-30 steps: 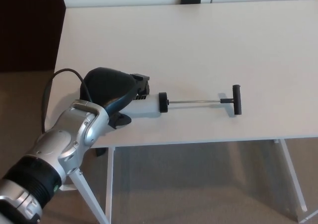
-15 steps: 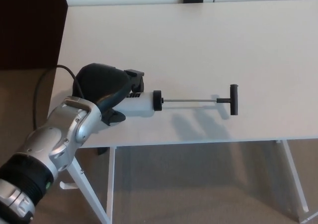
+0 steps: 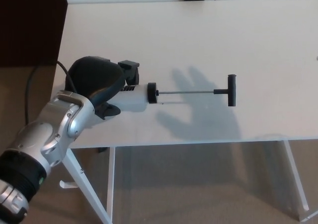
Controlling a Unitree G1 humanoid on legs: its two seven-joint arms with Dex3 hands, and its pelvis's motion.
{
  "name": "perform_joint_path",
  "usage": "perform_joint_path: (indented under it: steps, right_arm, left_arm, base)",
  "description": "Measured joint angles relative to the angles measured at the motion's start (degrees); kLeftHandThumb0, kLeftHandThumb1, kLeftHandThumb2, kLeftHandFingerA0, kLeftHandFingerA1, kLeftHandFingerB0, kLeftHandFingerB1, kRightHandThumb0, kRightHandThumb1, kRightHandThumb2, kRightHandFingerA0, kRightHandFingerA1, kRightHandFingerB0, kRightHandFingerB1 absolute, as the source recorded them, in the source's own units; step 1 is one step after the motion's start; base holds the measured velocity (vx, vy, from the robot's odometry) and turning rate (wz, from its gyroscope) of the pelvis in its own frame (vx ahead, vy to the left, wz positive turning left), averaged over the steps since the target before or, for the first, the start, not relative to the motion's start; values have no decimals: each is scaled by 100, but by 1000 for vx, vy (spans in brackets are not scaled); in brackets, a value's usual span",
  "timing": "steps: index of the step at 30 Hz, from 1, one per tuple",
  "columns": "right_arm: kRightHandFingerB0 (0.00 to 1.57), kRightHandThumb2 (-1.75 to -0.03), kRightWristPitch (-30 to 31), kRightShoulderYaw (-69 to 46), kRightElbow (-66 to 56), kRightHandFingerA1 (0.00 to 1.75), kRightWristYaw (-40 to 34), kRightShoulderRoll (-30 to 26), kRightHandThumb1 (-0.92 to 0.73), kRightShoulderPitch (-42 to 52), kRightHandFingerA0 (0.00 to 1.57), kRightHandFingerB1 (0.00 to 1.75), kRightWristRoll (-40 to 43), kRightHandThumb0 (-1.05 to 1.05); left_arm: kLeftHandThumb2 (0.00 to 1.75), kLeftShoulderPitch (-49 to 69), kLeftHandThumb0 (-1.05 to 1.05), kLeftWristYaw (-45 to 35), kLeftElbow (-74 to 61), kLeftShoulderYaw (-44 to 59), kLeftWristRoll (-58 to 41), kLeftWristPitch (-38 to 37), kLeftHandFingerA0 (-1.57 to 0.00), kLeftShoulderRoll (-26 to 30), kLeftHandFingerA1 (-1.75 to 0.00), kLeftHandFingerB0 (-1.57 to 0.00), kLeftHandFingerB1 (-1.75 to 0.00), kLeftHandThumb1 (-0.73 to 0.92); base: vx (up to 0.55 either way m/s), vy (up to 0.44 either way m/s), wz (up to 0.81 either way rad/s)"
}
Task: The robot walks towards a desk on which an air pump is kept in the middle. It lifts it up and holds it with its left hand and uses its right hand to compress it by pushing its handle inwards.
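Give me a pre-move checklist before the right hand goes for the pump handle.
1. Left hand closed around the pump barrel: ok.
2. Pump lifted clear of the desk: cannot tell.
3. Rod extended, so there is stroke left to compress: ok.
4. T-handle uncovered, nothing touching it: ok.
5. Right hand in view: not ok; only a hand-shaped shadow lies on the desk under the rod.
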Motion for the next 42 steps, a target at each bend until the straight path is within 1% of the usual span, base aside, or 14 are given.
perform_joint_path:
  steps: [2,3,5,10,11,13,14,18,26,31,33,35,36,42]
  right_arm:
    - [0,-66,10,62,408,20,-26,6,-87,-164,0,20,-35,-73]
    - [0,-106,13,95,649,22,-41,16,-71,-255,0,20,-50,-74]
    - [0,-105,19,137,1059,19,-64,35,-72,-386,0,17,-69,-78]
    - [0,-107,23,181,1854,20,-111,82,-72,-571,0,17,-98,-78]
    - [0,-107,20,189,2154,16,-128,110,-75,-617,0,14,-109,-82]
    - [0,-107,16,195,2458,16,-148,145,-75,-651,0,14,-116,-82]
    - [0,-107,12,201,2645,15,-161,176,-76,-662,0,13,-119,-84]
    - [0,-107,-33,233,3444,16,-239,389,-75,-687,0,14,-137,-83]
    - [0,-108,-393,444,4159,15,-356,794,-77,-627,0,11,-257,-85]
    - [0,-109,-596,463,4278,13,-351,890,-78,-580,0,9,-253,-87]
    - [0,-110,-643,466,4286,12,-342,923,-79,-567,0,8,-246,-89]
    - [0,-112,-679,473,4287,13,-328,946,-80,-555,0,9,-238,-90]
    - [0,-112,-698,481,4285,13,-322,955,-79,-549,0,10,-237,-89]
    - [0,-113,-772,542,4187,15,-295,1007,-79,-482,0,12,-235,-86]
  left_arm:
    - [57,-29,-13,0,-1,16,0,-21,-75,5,-174,-84,-90,74]
    - [62,-49,-10,0,-1,24,0,-37,-77,8,-174,-70,-127,80]
    - [67,-89,-12,0,-4,36,0,-57,-74,9,-174,-64,-140,81]
    - [64,-137,-12,0,-10,68,0,-91,-75,10,-175,-82,-90,80]
    - [70,-150,-17,0,-11,76,0,-93,-97,11,-166,-79,-112,77]
    - [70,-166,-17,0,-12,87,0,-105,-97,12,-166,-79,-112,77]
    - [62,-180,-13,0,-14,98,0,-114,-72,13,-175,-65,-127,83]
    - [61,-273,-16,0,-28,179,-3,-186,-74,23,-175,-76,-108,81]
    - [59,-454,-14,17,-33,300,-7,-406,-73,30,-175,-70,-127,75]
    - [61,-462,-16,33,-29,316,0,-477,-76,18,-175,-81,-100,79]
    - [63,-468,-17,51,-24,326,0,-496,-76,10,-175,-78,-113,80]
    - [71,-471,-17,79,-16,347,-1,-499,-102,5,-166,-75,-132,74]
    - [65,-471,-15,90,-11,355,-2,-501,-76,4,-175,-64,-136,82]
    - [66,-472,-12,105,26,376,0,-578,-73,2,-175,-61,-147,79]
  base:
    - [0,0,0]
    - [0,0,0]
    - [0,0,0]
    - [0,0,0]
    - [0,0,0]
    - [0,0,0]
    - [0,0,0]
    - [0,0,0]
    - [0,0,0]
    - [0,0,0]
    - [0,0,0]
    - [0,0,0]
    - [0,0,0]
    - [0,0,0]
